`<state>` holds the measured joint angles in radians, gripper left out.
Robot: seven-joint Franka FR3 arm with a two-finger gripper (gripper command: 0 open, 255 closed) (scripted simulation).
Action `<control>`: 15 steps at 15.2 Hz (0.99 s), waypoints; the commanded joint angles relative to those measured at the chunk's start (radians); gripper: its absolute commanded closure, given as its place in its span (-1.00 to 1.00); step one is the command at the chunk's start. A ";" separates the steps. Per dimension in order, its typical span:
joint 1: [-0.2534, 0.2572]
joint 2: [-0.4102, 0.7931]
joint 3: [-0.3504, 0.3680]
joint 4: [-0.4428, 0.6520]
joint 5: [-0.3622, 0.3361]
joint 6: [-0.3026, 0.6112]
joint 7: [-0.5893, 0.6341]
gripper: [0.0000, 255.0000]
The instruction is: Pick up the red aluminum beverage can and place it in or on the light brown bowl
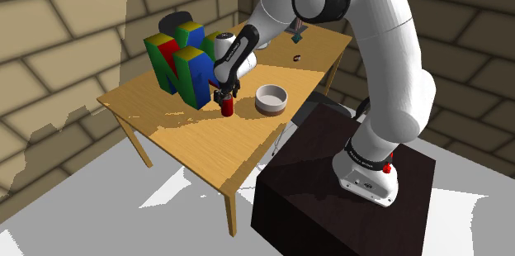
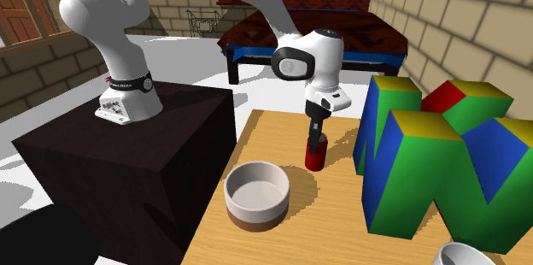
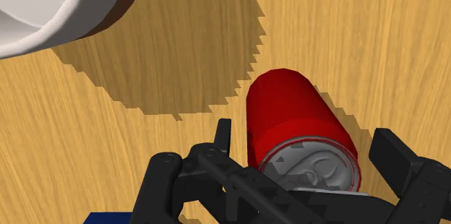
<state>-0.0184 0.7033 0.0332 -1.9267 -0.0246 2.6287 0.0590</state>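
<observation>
Gripper [image 3: 306,140] poised over the red can [image 3: 289,107], fingers spread on either side and, as we judged, not touching it; the can stood upright on the wooden table [image 1: 190,143], near the bowl [image 1: 271,99]; grasp, lift and placement were not yet done.

A large block [image 2: 431,161], coloured blue, green, red and yellow, is standing on the wooden table [image 2: 337,225], forming the letter N.
</observation>
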 commanded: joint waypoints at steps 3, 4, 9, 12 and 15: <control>0.000 0.000 0.000 0.000 0.000 0.000 0.000 1.00; 0.000 0.000 0.000 0.000 0.000 0.000 0.000 1.00; 0.000 0.000 0.000 0.000 0.000 -0.001 0.000 1.00; 0.000 -0.012 0.000 -0.004 0.000 -0.008 0.000 1.00; -0.001 -0.048 0.002 -0.016 0.002 -0.032 -0.001 1.00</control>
<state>-0.0202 0.6672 0.0345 -1.9399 -0.0233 2.6054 0.0578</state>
